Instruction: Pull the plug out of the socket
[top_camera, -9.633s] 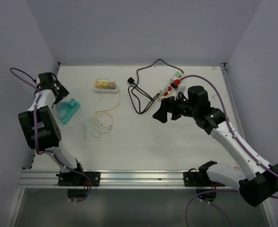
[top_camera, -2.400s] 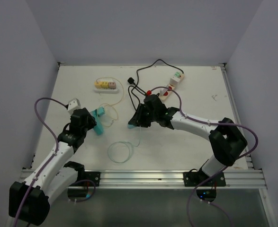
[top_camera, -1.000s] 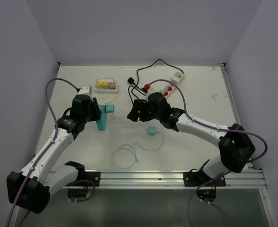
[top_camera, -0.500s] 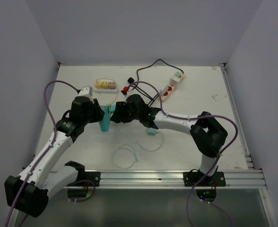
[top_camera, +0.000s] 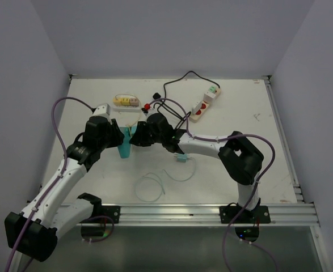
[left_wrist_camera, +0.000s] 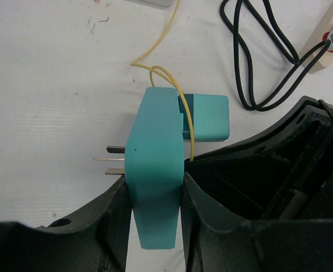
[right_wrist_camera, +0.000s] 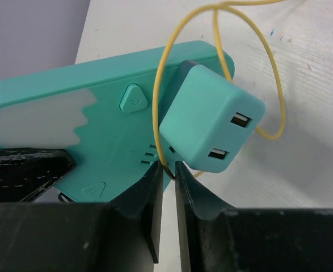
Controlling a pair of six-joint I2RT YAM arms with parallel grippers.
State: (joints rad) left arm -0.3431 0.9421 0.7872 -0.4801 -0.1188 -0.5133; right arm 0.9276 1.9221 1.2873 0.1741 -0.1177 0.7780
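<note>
My left gripper (left_wrist_camera: 155, 224) is shut on the flat teal socket (left_wrist_camera: 155, 170), which has metal prongs on its left side; in the top view it is held upright (top_camera: 123, 148) above the table. A teal cube plug (right_wrist_camera: 209, 116) with two USB ports sits in the socket's face (right_wrist_camera: 98, 130). A thin yellow cable (right_wrist_camera: 172, 68) loops over the plug. My right gripper (right_wrist_camera: 166, 170) is right under the plug's lower corner, jaws nearly together with the yellow cable running between them. From above, the right gripper (top_camera: 135, 137) touches the plug (top_camera: 133, 131).
A second small teal plug (top_camera: 181, 158) with a pale looped cable (top_camera: 152, 184) lies on the table. At the back are a yellow-buttoned power strip (top_camera: 126, 102), a white power strip (top_camera: 205, 103) and a coiled black cable (top_camera: 172, 107).
My right gripper has swung left to the socket and its jaws have closed from wide to nearly together. The left gripper has closed on the socket and lifted it.
</note>
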